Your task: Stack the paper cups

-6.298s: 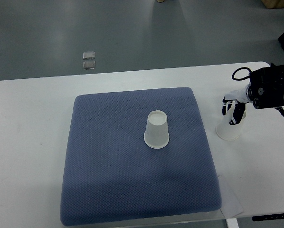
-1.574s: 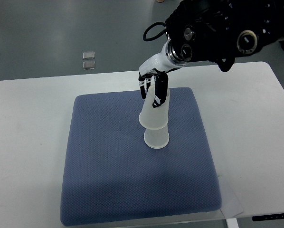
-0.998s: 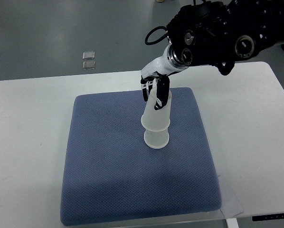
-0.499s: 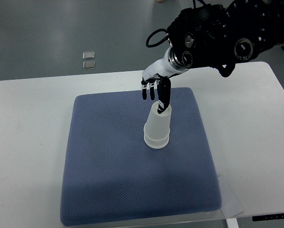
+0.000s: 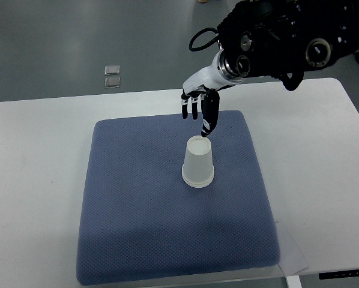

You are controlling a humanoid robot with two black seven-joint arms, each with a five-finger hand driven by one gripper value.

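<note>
The paper cups stood upside down near the middle of the blue pad, nested so closely that they read as one cup, with only a faint double line at the wide lower rim hinting at two. Placed mouth-down, the stack sat on its broadest part, which suited a soft surface where a narrow base might tip. The closed bottom faced up as a pale round disc.

The right hand hung just above and behind that disc, its arm reaching in from the upper right. Its fingers were apart and pointing downward, holding nothing (one dark fingertip came close to the cup top, though whether it touched could not be told). That loose pose looked like a release, so the stacking seemed done or nearly so. The left hand was not in view.

The cups looked thin, translucent white and smooth, tapering from a wide rim to a smaller top. The pad was a thick cushion with rounded corners and a fine dotted weave, likely there to grip and cushion light cups. It lay on a plain white counter, matte and hard.
</note>
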